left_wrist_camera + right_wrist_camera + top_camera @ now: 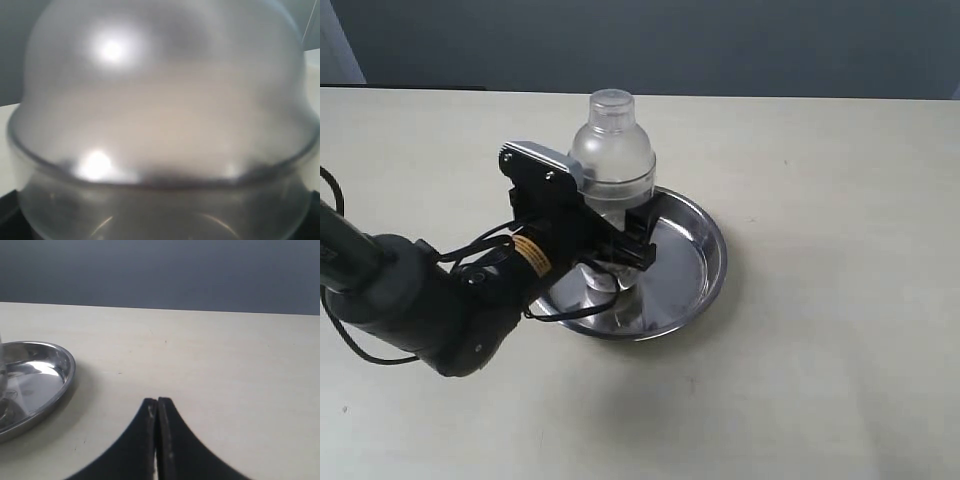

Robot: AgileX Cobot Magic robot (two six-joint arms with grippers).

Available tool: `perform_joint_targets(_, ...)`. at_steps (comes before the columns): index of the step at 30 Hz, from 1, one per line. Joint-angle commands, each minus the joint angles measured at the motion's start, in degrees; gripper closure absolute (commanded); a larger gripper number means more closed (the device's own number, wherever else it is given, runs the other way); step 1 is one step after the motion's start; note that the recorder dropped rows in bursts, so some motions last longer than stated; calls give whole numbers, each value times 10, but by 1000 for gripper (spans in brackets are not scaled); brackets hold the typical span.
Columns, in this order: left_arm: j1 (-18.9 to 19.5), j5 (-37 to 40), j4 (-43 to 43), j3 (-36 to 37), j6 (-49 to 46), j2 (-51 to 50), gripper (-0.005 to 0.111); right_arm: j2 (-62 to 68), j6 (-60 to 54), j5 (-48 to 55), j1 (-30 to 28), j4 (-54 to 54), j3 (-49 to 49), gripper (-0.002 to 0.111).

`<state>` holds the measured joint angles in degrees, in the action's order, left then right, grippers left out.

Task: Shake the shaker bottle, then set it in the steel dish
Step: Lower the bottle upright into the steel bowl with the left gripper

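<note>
The frosted shaker bottle (612,150) stands upright over the left half of the steel dish (698,262), its domed top and clear cap uppermost. My left gripper (618,243) is shut on its body from the left, one black finger (642,238) showing on the near side. Whether the bottle's base touches the dish floor I cannot tell. In the left wrist view the bottle's dome (160,100) fills the frame, blurred. My right gripper (157,402) is shut and empty, well above the table to the right of the dish rim (69,371).
The cream table (840,200) spreads around the dish on all sides, with a grey wall behind its far edge. The left arm's black body (420,300) and cables lie over the table's front left.
</note>
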<state>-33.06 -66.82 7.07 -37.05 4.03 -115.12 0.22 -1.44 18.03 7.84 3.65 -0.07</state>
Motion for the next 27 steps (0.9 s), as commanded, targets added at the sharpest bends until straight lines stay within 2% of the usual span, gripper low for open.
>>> perform_joint_targets(1,-1,-31,-1,-5,-1,3,106,-2,-1,-5,2,-1,1,109)
perform_joint_targets(3,-1,-31,-2,-5,-1,3,105,-2,-1,-5,2,-1,1,109)
perform_joint_targets(6,-1,-26,-2,-5,-1,3,92,-2,-1,-5,2,-1,1,109)
perform_joint_targets(11,-1,-26,-2,-5,-1,3,53,-2,-1,-5,2,-1,1,109)
perform_joint_targets(14,-1,-24,-7,-5,-1,3,39,-2,-1,-5,2,-1,1,109)
perform_joint_targets(17,-1,-8,-4,-5,-1,3,34,-2,-1,-5,2,-1,1,109)
perform_joint_targets(22,-1,51,2,-7,-1,3,34,-2,-1,-5,2,-1,1,109)
perform_joint_targets(27,-1,36,0,-7,-1,3,34,-2,-1,-5,2,-1,1,109)
